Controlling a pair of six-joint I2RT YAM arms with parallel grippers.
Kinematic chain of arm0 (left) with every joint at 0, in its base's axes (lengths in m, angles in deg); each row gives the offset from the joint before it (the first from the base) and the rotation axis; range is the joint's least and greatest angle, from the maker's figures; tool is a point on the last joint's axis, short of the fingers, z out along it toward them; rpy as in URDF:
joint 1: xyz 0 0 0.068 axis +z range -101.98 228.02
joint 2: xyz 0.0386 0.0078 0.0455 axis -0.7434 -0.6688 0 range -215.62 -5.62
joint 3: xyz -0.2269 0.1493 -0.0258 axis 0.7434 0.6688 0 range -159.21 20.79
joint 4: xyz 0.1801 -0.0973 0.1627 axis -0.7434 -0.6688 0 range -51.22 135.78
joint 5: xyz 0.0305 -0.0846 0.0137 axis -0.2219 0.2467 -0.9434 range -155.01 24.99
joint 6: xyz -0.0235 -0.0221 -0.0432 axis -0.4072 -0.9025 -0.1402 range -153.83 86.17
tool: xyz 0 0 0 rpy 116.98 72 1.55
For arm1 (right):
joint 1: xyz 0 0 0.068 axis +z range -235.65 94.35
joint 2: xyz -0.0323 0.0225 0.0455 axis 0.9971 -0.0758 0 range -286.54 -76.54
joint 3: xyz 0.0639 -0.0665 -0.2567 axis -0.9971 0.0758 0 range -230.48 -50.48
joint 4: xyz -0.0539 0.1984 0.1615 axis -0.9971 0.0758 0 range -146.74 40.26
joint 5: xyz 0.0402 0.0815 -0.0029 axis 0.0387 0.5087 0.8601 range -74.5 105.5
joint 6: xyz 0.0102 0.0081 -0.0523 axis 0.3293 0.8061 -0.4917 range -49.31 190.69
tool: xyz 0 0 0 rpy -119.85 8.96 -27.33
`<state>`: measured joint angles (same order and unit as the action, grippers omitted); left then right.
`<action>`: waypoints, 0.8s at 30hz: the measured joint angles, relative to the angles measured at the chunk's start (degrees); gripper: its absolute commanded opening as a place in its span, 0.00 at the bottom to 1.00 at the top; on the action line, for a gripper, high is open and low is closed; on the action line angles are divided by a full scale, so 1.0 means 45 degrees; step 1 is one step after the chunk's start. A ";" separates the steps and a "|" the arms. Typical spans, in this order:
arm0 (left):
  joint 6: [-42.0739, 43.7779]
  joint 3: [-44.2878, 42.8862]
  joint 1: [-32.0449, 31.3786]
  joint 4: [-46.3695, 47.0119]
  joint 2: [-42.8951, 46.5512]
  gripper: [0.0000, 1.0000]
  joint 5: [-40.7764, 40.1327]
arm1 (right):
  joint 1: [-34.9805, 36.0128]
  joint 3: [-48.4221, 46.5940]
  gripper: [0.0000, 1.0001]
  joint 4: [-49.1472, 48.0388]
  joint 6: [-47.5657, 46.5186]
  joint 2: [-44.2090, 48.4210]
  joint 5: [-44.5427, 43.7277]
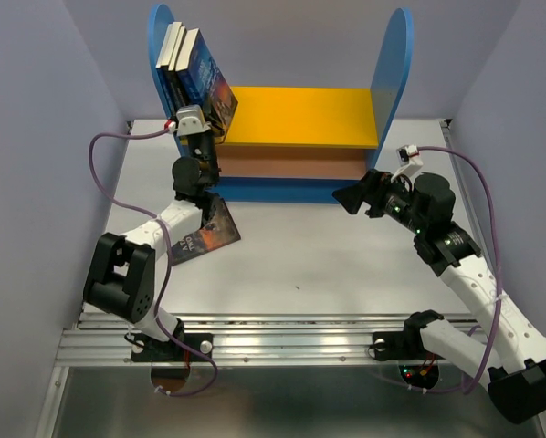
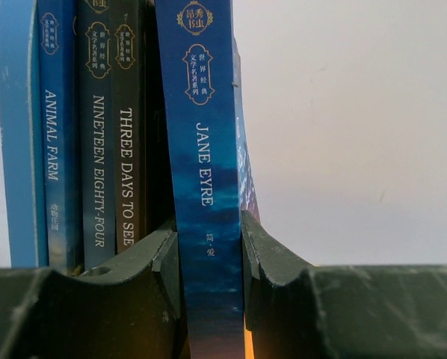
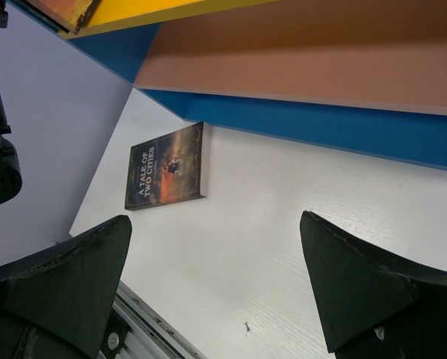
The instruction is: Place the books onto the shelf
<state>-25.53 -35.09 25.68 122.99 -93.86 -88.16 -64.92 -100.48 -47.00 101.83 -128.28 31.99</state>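
Left claw (image 2: 212, 258) is clamped on Jane Eyre (image 2: 202, 149) at the left end of the shelf (image 1: 300, 114); slide it flush against Three Days to See (image 2: 128, 172), then release. Right claw (image 3: 216, 284) stands apart, empty.

Spines — Animal Farm (image 2: 53, 134), Jane Eyre (image 2: 205, 164); flat cover — A Tale of Two Cities (image 3: 167, 173).

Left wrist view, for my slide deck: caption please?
Left gripper grips Jane Eyre, spine out, beside three shelved books.
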 measured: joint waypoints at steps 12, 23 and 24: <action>-0.0321 0.0544 0.0102 -0.0656 0.0996 0.55 0.0243 | 0.0000 0.0296 1.00 -0.0092 0.0044 0.0151 0.0267; -0.0588 0.0559 0.0102 -0.1020 0.1190 0.69 0.0534 | 0.0000 0.0486 1.00 -0.0262 0.0039 0.0282 0.0340; -0.0636 0.0568 0.0097 -0.1122 0.1263 0.69 0.0539 | 0.0000 0.0486 1.00 -0.0262 0.0039 0.0282 0.0345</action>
<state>-28.39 -32.53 26.11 117.94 -88.18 -85.74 -64.92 -98.29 -48.18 102.00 -127.02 33.54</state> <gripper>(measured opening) 0.683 0.998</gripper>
